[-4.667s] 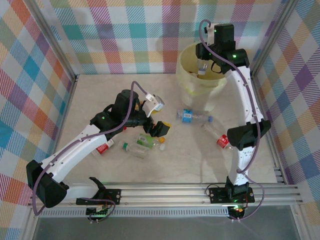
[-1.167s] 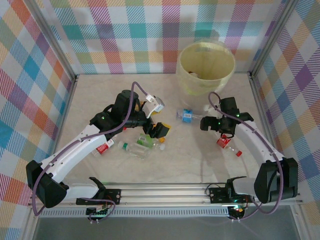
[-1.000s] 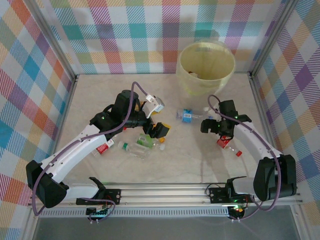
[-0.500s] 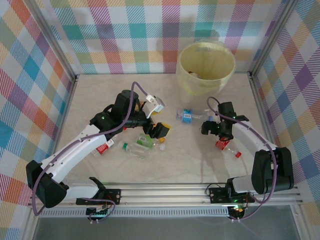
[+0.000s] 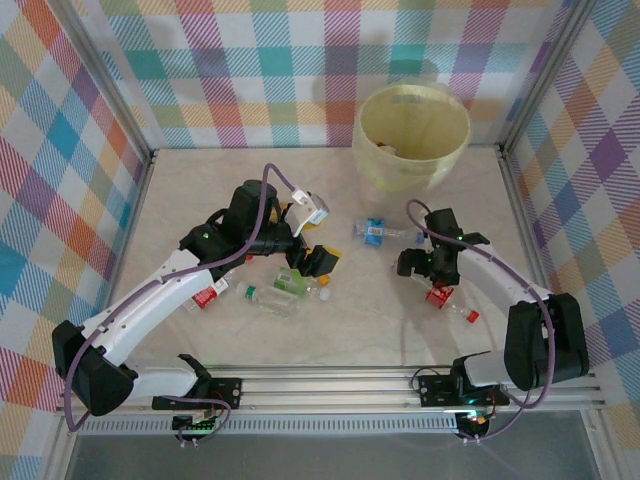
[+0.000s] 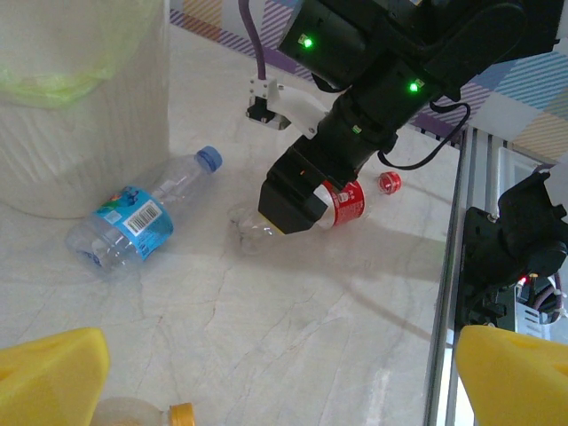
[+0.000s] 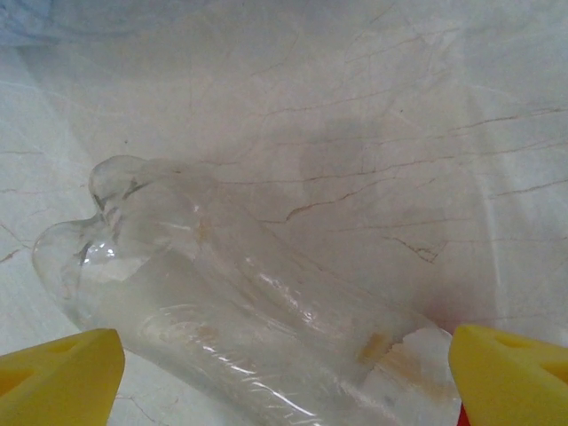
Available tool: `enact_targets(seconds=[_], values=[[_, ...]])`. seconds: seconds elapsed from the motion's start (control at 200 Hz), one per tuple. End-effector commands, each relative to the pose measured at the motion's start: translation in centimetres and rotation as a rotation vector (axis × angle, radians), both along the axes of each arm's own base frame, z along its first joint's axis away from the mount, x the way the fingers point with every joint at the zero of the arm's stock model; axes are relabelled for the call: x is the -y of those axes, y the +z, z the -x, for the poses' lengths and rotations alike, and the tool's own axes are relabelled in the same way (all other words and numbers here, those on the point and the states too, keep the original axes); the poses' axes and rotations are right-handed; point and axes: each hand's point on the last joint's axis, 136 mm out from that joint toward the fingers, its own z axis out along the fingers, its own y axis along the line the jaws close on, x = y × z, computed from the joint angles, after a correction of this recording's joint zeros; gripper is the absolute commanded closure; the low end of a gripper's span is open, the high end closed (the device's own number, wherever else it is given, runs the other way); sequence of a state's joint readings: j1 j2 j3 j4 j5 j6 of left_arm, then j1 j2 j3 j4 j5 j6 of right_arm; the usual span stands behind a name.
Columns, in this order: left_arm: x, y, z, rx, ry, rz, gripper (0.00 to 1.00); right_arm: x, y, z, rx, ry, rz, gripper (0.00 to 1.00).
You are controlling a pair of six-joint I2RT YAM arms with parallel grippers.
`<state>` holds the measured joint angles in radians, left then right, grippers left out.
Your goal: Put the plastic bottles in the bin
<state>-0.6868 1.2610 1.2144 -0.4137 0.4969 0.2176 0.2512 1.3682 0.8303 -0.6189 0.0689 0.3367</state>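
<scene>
The red-labelled bottle (image 5: 438, 294) lies on its side on the table (image 5: 340, 330), in front of the bin (image 5: 385, 172) and well apart from it. The right gripper (image 7: 284, 366) straddles the bottle's clear body, its yellow fingertips (image 7: 59, 366) spread wide to either side. A blue-labelled bottle (image 5: 377, 232) lies near, to the left. The left gripper (image 5: 316, 234) hangs with jaws wide, gripping nothing.

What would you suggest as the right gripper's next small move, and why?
Probably close the right gripper on the red-labelled bottle: its yellow fingertips stand wide apart on either side of the bottle, which lies on the table between them, not yet gripped.
</scene>
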Motion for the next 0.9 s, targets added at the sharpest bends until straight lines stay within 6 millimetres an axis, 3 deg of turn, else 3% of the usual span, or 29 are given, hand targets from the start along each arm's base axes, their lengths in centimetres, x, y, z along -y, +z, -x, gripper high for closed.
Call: enact_targets(seconds=[0.0, 0.515, 0.895], values=[[0.4, 1.9, 0.9, 0.030, -0.036, 0.035, 0.00, -0.1, -0.4, 1.4, -0.045, -0.005, 0.034, 0.03], [0.4, 1.8, 0.9, 0.023, -0.037, 0.035, 0.00, -1.5, -1.3, 4.3, -0.106, 0.036, 0.054, 0.03], [0.5, 1.9, 0.9, 0.024, -0.036, 0.034, 0.00, -2.7, -2.7, 6.0, -0.188, 0.126, 0.177, 0.06]])
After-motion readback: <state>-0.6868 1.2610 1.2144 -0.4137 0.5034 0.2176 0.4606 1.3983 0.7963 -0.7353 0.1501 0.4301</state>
